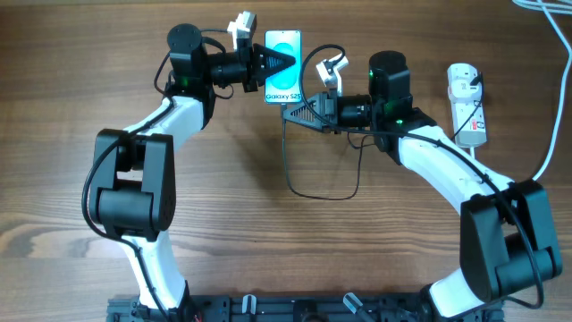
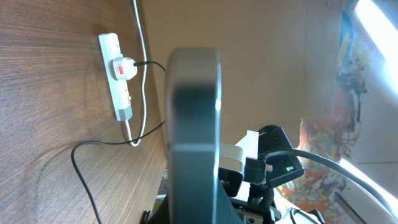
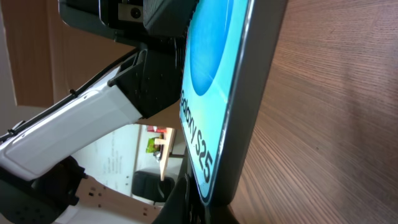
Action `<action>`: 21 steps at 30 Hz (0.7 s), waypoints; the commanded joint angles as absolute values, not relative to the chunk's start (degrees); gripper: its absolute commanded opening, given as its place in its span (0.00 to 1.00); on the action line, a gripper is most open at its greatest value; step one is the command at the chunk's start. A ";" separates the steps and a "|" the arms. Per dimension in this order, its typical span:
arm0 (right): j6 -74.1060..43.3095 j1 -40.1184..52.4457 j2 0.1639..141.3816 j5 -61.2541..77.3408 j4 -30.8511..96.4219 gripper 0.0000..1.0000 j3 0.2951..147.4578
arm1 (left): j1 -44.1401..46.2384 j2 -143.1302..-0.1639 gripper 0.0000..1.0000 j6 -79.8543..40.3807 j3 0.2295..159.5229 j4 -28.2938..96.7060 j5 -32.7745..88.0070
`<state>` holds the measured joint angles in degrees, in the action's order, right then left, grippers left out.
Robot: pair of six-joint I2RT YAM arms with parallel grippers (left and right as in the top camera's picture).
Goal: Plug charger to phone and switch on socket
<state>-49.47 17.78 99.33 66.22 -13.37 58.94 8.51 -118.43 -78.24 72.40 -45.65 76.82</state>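
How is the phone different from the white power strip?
The phone has a blue screen; the power strip is white with a red spot. The phone sits in the left gripper; the power strip lies untouched on the table. Both are long rectangles.

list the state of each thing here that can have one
phone, screen lit, held by the left gripper
left gripper, shut on phone
right gripper, at phone's lower edge, jaws shut
charger cable, slack loop, phone end at phone's lower edge
charger plug, seated in power strip
power strip, switch position unreadable
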 commanded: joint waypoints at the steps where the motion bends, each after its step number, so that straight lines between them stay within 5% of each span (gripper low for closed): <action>1: -49.76 14.17 99.90 56.51 -15.05 0.04 59.24 | 9.65 -118.30 0.04 -78.83 72.86 -45.60 89.36; 21: -46.33 14.15 99.26 64.03 -13.08 0.05 59.24 | 9.58 -118.30 0.04 -76.44 72.86 -45.65 88.60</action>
